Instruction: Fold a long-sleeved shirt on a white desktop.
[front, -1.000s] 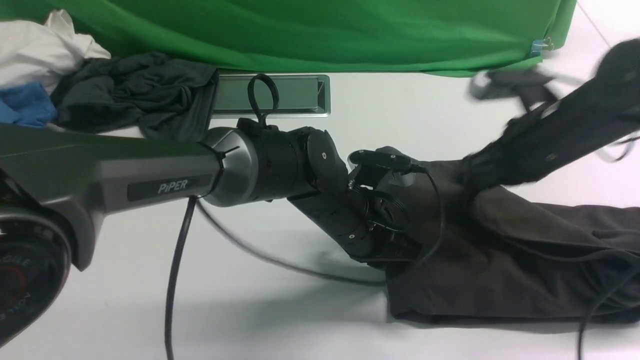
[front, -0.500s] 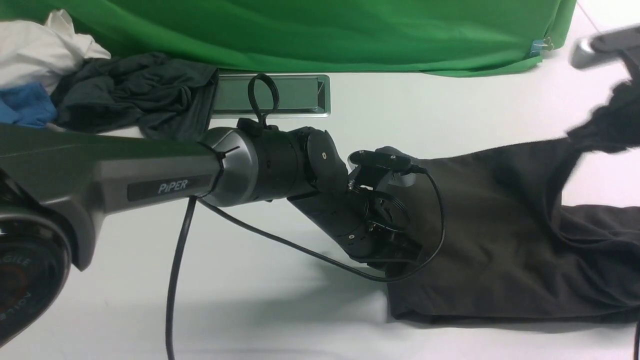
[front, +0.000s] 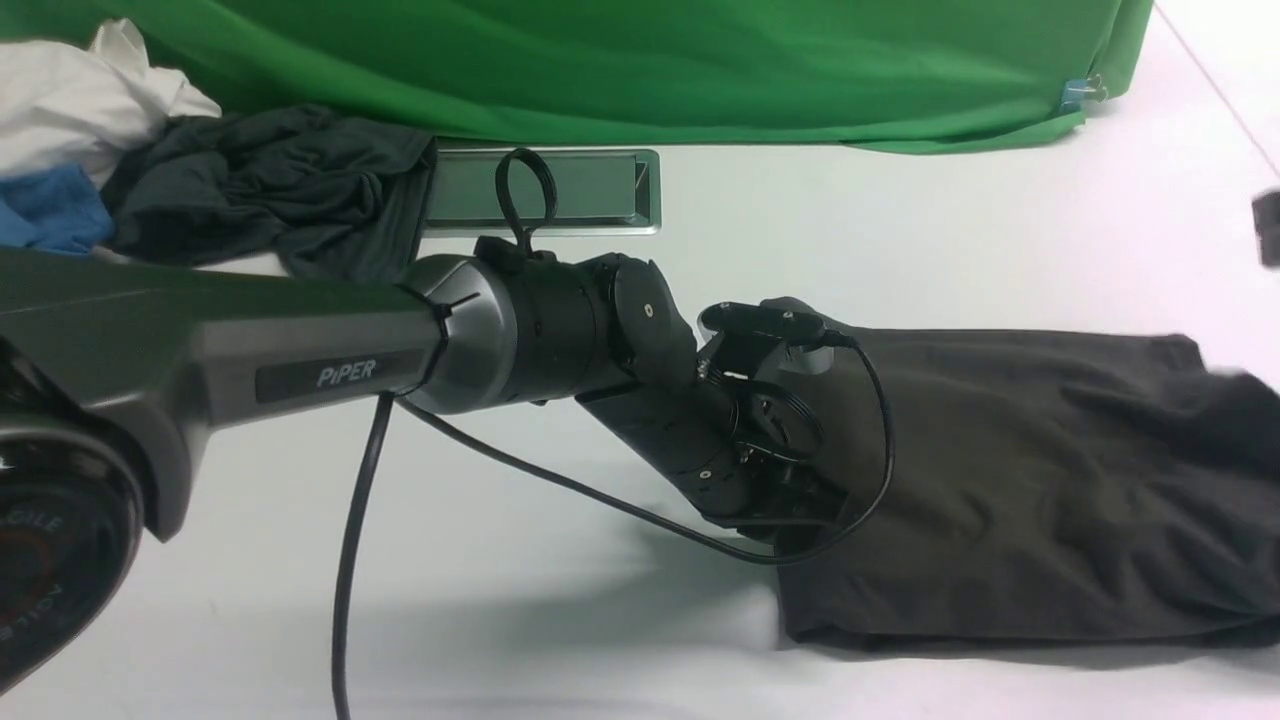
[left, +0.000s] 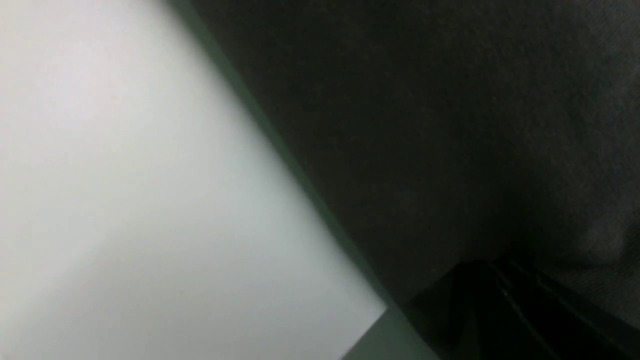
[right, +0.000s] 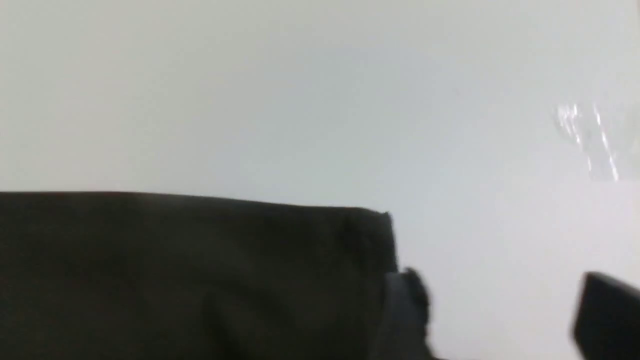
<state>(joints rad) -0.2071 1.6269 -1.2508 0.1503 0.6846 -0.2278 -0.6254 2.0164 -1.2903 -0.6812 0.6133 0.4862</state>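
The long-sleeved shirt (front: 1030, 480) lies as a flat, dark brown-black oblong on the white desktop (front: 900, 230), right of centre. My left gripper (front: 800, 510) is shut and rests on the shirt's left edge; the left wrist view shows the dark jaws of this left gripper (left: 480, 300) against the shirt (left: 450, 125), and whether cloth is pinched does not show. My right gripper (right: 500, 295) is open with nothing between its fingers, over bare table beside a corner of the shirt (right: 175, 275). Only a dark bit of the right gripper (front: 1268, 228) shows at the front view's right edge.
A grey metal hatch (front: 540, 190) sits at the back, under the green cloth (front: 640, 60). A charcoal garment (front: 270, 180), a blue one (front: 45, 210) and a white one (front: 80, 90) are piled at the back left. The left arm's black cable (front: 560, 490) trails over the table.
The right gripper drew the lifted part of the shirt to the right, laid it flat, opened and let go, then moved off to the right edge. The left arm has not moved.
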